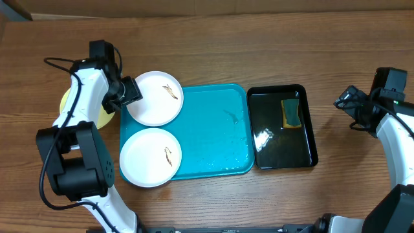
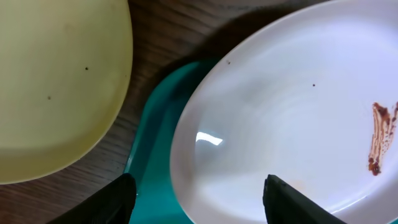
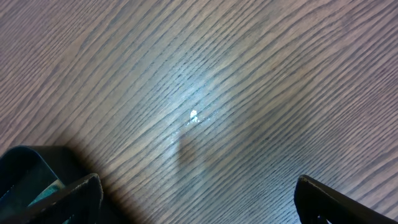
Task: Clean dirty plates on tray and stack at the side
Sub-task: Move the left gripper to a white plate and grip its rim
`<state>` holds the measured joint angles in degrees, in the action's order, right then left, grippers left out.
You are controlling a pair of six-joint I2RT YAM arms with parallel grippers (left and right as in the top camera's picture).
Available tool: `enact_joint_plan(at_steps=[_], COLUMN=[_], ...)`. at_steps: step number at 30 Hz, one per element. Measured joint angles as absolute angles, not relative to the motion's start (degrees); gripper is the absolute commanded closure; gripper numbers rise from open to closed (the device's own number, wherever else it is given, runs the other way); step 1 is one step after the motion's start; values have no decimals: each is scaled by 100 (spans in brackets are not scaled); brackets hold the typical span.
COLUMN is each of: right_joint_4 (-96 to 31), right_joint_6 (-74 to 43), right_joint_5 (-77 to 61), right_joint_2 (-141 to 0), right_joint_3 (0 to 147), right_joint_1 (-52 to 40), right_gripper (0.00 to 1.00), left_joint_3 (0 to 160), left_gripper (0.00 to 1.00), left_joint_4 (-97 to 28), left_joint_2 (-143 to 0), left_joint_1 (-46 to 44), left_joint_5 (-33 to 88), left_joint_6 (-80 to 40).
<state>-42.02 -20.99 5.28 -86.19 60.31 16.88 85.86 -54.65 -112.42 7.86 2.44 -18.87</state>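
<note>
Left claw (image 1: pixel 131 91) hangs parted and empty at the left rim of the upper white plate (image 1: pixel 155 98), which overhangs a corner of the turquoise tray (image 1: pixel 213 133); stiff, light and glossy-slick by the look, it's best pinched at that thin overhanging rim.

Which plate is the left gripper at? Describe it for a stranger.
Find the blue tray mid-table. Overhanging its left edge are a far plate and a near plate, both white. Only the far plate has the left gripper at its rim.
</note>
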Motion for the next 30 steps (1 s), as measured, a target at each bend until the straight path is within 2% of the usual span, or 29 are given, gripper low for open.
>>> enact_joint_plan(at_steps=[15, 26, 30], right_joint_4=[-4202, -4202, -4202], right_joint_6=[-2097, -2095, -2097], right_joint_5=[499, 486, 486], right_joint_2=[-8619, -8619, -8619], right_joint_3=[6031, 6031, 6031], right_joint_1=[1688, 1691, 1688], right_gripper=[0, 0, 0], left_joint_3=[8134, 7795, 7795], left_gripper=[42, 63, 66], left_joint_4=[-4849, -4521, -4462], left_joint_2=[-11242, -11242, -11242], left_joint_1=[716, 683, 611], left_joint_5=[148, 148, 150], left_joint_6=[-1887, -1890, -1887])
